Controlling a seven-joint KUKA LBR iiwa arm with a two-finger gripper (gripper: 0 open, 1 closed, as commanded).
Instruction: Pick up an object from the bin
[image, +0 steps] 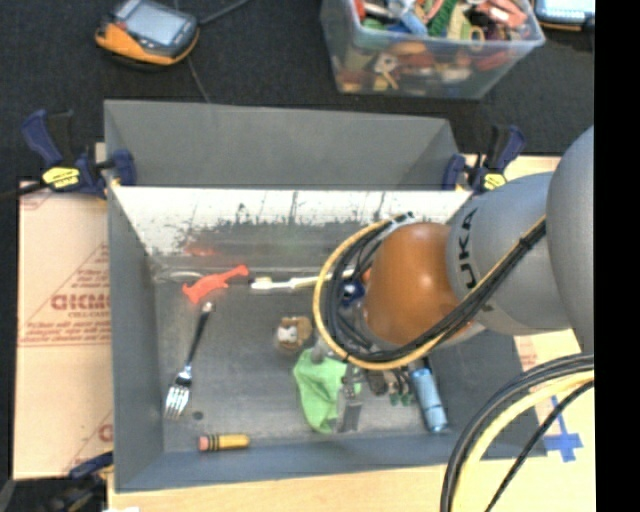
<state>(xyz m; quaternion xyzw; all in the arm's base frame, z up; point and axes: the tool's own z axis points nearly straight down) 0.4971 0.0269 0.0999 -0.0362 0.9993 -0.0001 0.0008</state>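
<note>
- Gripper (347, 410) hangs low under the arm's orange cover (405, 285), at about 5 o'clock on the bin (250, 395) floor. It sits at the right edge of a crumpled green soft thing (316, 388). It looks to be touching it, but contact is not certain.
- Gripper state: cannot tell whether released or clenched, since the cover and cables hide it. Nothing is visibly held.
- The green soft thing is the likely target, judged by nearness. It looks like cloth or plush bunched in a lump, close to the bin's front wall.
- Handling guess: light, limp, no stiff edge. It will probably fold and sag when lifted. Not fragile, not slippery.
- Where to hold: pinch a raised thick fold at the top of the lump. The flat hem lying on the floor would be hard to get under.
- Risk guess: a pinch on a single thin layer may slide out.
- Near neighbours:
  - A small tan-brown object (292, 332) lies at 11 o'clock from the lump, apart from it.
  - A blue cylinder (430, 398) lies at 3 o'clock from the gripper, near it.
  - A small dark green bit (401, 396) lies between the gripper and the cylinder.
- Well apart from the gripper:
  - black-handled fork (186, 368) at 9 o'clock
  - red plastic piece (215, 283) at 10 o'clock
  - white stick (285, 285) at 11 o'clock
  - orange-yellow crayon-like stick (225, 441) at 7 o'clock
</note>
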